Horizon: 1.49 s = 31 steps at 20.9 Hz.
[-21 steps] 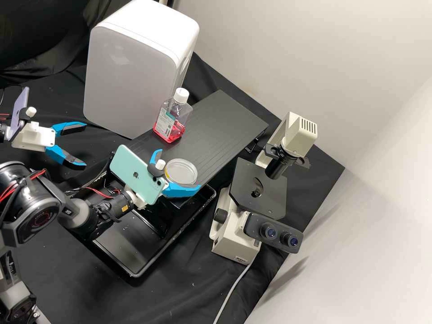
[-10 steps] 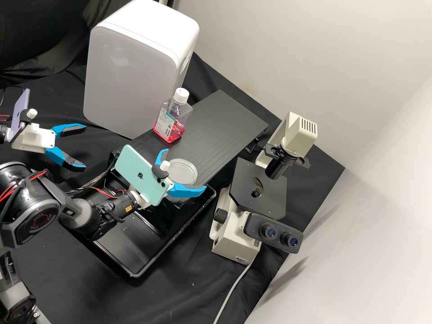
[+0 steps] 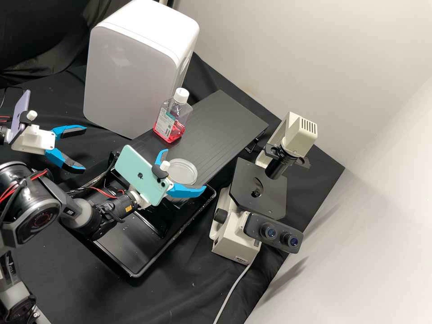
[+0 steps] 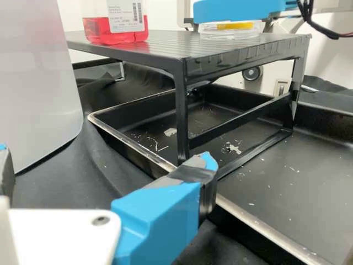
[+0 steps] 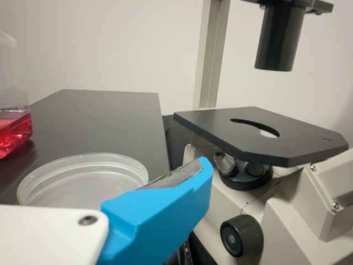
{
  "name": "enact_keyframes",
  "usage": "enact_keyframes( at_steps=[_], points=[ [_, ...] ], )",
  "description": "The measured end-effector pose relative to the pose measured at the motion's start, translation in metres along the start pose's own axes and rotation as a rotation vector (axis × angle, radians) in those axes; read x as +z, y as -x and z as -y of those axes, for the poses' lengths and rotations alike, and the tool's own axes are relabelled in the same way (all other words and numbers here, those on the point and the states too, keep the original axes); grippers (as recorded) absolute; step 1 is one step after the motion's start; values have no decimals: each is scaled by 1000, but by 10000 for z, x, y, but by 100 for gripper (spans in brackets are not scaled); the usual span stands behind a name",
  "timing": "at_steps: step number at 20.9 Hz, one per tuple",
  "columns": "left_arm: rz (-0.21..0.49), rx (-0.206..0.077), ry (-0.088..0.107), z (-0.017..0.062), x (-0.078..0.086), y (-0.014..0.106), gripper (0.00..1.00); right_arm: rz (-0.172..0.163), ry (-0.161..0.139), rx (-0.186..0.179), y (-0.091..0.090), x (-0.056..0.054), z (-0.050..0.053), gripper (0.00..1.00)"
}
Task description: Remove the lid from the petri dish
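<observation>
A clear, lidded petri dish (image 3: 181, 170) lies at the near end of the raised black shelf (image 3: 220, 126). My right gripper (image 3: 183, 171) is open, with one blue finger on either side of the dish and a little above the shelf. In the right wrist view the dish (image 5: 83, 179) lies just beside one blue finger (image 5: 165, 207). My left gripper (image 3: 83, 147) hangs open over the black cloth left of the shelf, with nothing between its fingers. The left wrist view has the dish (image 4: 229, 28) far off on the shelf, under the other arm's blue finger (image 4: 237, 10).
A flask of red liquid (image 3: 171, 118) stands on the shelf's far left edge. Behind it is a white box-shaped device (image 3: 135, 63). The shelf stands in a black tray (image 3: 135, 252). A microscope (image 3: 265, 189) stands to the right, its stage (image 5: 259, 132) close to the dish.
My right gripper has slid only very slightly forward along the shelf, and its fingers still flank the dish. The left gripper has drifted slightly down.
</observation>
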Motion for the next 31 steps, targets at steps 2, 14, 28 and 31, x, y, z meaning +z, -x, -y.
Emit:
enact_keyframes(
  at_steps=[2, 14, 28, 31],
  points=[
    [0, 0, 0, 0, 0, 0, 100, 6, 0, -6, -6, 16, 17, 100],
    [0, 0, 0, 0, 0, 0, 100, 11, 0, -11, -10, 30, 32, 100],
    [0, 0, -16, 0, 0, 0, 100, 7, 0, -4, -28, 22, 14, 0],
    [0, 0, -16, 0, 0, 0, 100, 7, 0, -4, -28, 22, 14, 0]
  ],
)
